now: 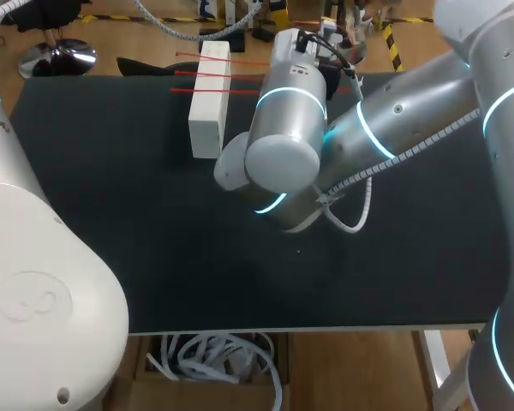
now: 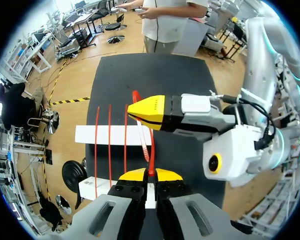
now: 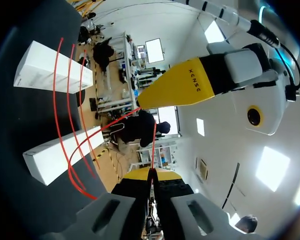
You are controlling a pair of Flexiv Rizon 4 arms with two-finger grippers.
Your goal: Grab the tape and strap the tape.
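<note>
Pinching red tape (image 2: 151, 155): left tool (image 2: 150, 175) and right tool (image 3: 152, 175), fully closed.

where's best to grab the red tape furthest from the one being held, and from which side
Grip the outermost red tape on its span between the far white block and the near white block, where it seems to bridge clear of the table. Come from above, pinching across its narrow width; on the blocks it lies flat.
</note>
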